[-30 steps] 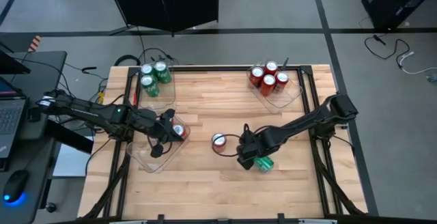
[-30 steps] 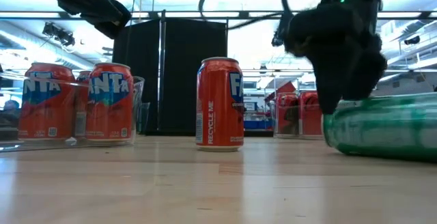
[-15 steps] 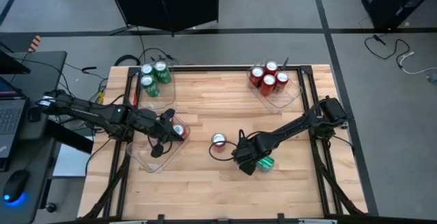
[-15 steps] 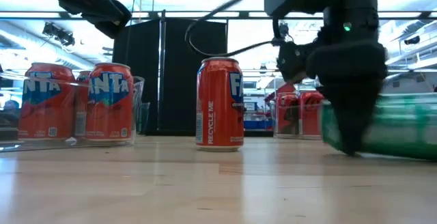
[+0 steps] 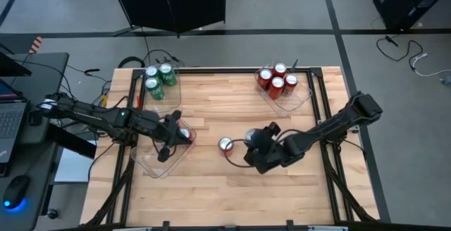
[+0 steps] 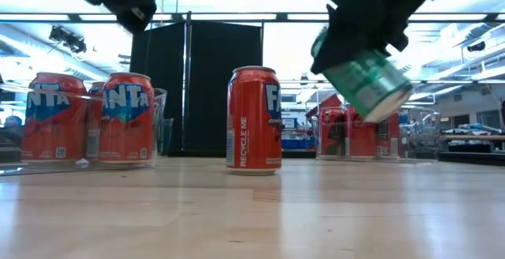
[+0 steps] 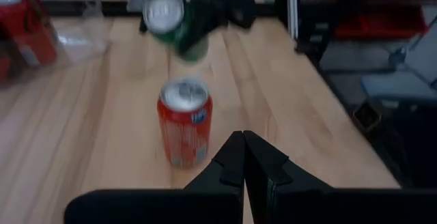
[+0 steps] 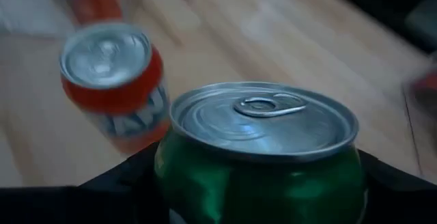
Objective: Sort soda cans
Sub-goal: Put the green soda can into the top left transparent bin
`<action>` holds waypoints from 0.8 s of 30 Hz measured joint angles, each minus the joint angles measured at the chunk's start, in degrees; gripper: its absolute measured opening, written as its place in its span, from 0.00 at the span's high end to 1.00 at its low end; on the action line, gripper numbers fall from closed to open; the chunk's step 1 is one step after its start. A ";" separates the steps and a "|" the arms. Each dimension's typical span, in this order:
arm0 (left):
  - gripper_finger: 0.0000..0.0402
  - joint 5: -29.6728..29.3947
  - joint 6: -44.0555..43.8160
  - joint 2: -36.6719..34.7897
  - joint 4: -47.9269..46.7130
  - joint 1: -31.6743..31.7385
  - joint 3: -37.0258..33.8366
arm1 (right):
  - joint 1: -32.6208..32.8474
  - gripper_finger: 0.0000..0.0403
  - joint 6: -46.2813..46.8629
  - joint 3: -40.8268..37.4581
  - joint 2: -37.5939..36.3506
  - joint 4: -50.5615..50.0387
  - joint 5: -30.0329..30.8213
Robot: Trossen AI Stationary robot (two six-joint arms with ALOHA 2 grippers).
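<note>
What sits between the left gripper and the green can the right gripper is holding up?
One upright red can, standing alone on the table. The left wrist view shows it between the shut left gripper and the green can held by the right gripper.

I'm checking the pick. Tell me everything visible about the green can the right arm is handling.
The green can is a small cylinder with a glossy green body, silver top and pull tab. It is clamped in the right gripper, lifted off the wooden table and tilted, hanging beside the lone standing red can.
</note>
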 joint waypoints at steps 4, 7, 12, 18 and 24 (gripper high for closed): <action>0.98 -0.28 -0.31 0.21 3.56 0.65 0.01 | 0.52 0.28 -5.71 -6.72 1.22 17.76 8.70; 0.98 -2.30 -1.45 1.81 3.97 2.61 0.93 | -0.05 0.28 -12.41 -12.40 3.14 32.30 13.99; 0.99 -2.70 1.84 8.24 4.66 6.75 5.33 | -2.88 0.28 -21.90 -20.46 6.02 55.98 15.57; 1.00 1.28 7.82 21.16 8.29 10.00 12.94 | -5.70 0.28 -32.37 -24.94 10.88 75.60 14.47; 1.00 0.20 11.83 34.41 13.71 11.74 18.77 | -7.59 0.28 -34.12 -24.23 15.31 80.55 10.96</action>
